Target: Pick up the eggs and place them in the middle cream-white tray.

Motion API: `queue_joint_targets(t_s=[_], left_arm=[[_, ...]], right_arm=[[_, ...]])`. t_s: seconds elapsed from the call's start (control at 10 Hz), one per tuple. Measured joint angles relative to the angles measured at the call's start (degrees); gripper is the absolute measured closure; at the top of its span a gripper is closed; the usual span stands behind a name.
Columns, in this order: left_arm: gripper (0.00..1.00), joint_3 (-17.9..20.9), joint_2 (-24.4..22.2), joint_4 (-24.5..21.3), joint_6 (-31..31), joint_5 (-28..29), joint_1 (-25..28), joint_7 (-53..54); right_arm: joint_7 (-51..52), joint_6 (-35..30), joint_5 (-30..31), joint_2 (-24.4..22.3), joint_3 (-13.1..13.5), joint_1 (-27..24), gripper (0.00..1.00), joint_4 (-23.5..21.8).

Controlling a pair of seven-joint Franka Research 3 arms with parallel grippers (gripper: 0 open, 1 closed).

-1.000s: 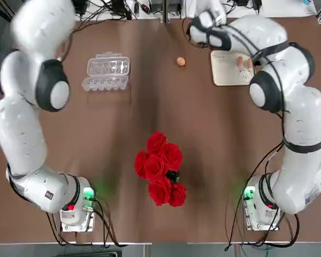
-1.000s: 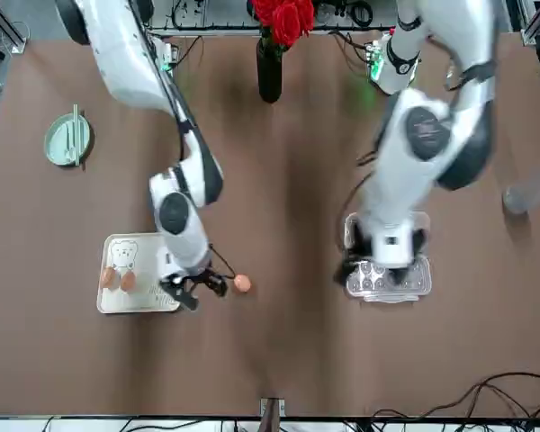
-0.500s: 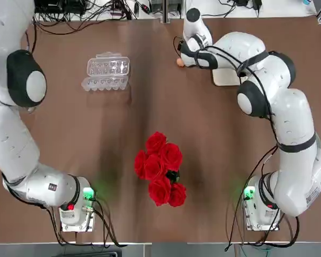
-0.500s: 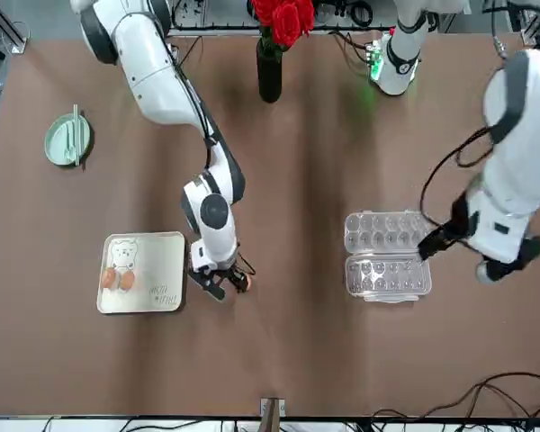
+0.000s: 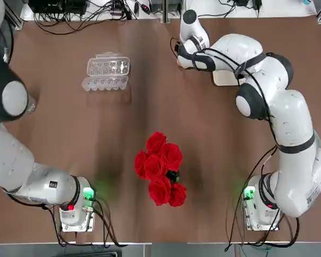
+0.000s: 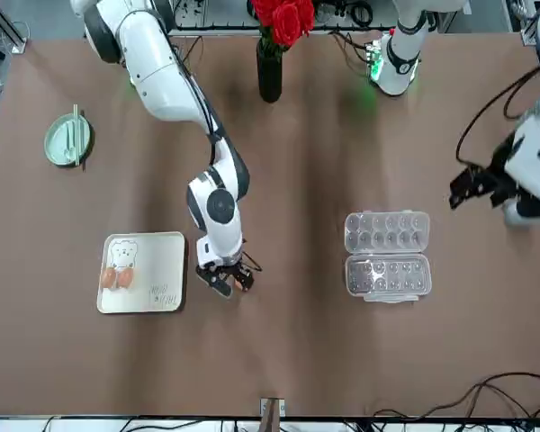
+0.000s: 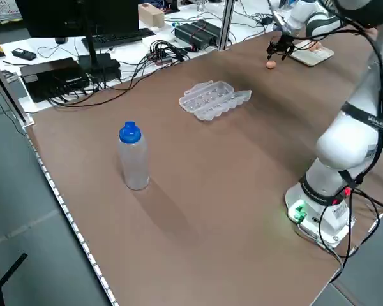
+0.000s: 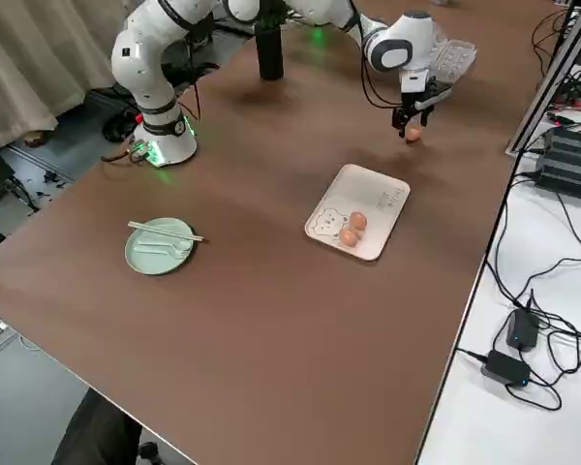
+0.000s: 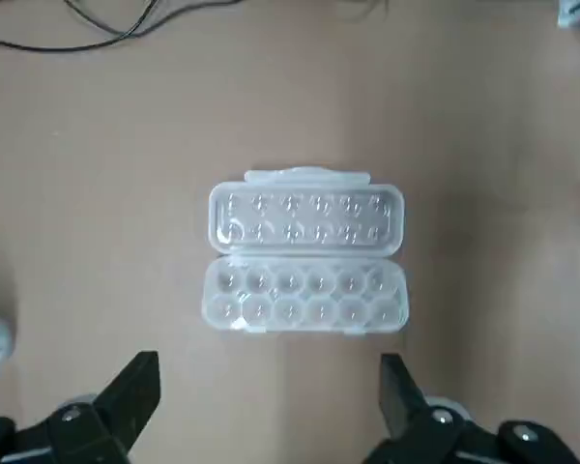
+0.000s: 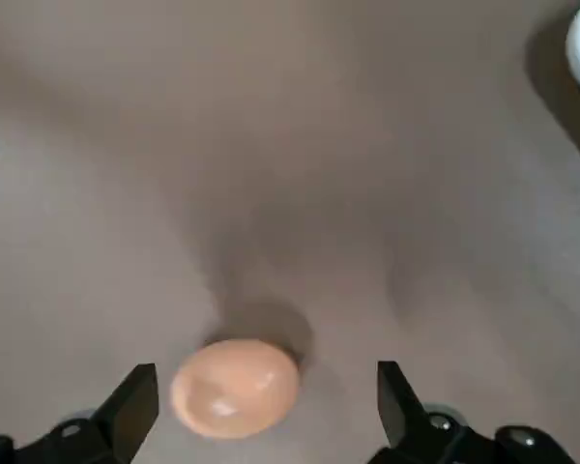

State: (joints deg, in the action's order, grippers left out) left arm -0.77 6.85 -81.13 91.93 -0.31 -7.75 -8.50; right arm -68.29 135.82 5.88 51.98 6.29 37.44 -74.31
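Eggs: two sit on cream-white tray (image 8: 388, 205), last one (image 10: 235, 389) on bench between right gripper's (image 10: 269, 401) wide jaws; probably light, slick, crackable, so grab gently round its fattest part. Left gripper (image 9: 271, 401) wide too, near egg carton (image 9: 306, 253)

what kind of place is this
Probably a robotics lab or workshop: two robot arms share a brown table, with a monitor and tangled cables on a white desk beside it.
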Motion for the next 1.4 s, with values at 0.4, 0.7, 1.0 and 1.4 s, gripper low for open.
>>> queue_joint_targets(t_s=[0.4, 0.7, 1.0, 1.4], left_arm=[[0.0, -5.12, -3.79, -6.08, -0.2, 0.27, 3.03, 0.35], [0.0, -3.05, -3.36, -6.19, -0.2, 0.28, 1.77, 0.53], [0.0, -2.8, -3.04, -5.91, -0.19, 0.28, 1.84, 0.53], [0.0, -2.5, -3.03, -5.87, -0.2, 0.37, 2.11, 0.53]], right_arm=[[-0.29, 0.72, 1.32, 2.92, 0.08, 0.18, 0.0, 2.78], [-0.29, 1.09, 2.39, 3.76, 0.08, 0.3, 0.0, 3.1], [-0.45, 1.11, 3.22, 4.47, 0.07, 0.86, 0.05, 3.17], [-0.62, 1.18, 3.27, 4.71, 0.13, 1.11, 0.21, 3.2]])
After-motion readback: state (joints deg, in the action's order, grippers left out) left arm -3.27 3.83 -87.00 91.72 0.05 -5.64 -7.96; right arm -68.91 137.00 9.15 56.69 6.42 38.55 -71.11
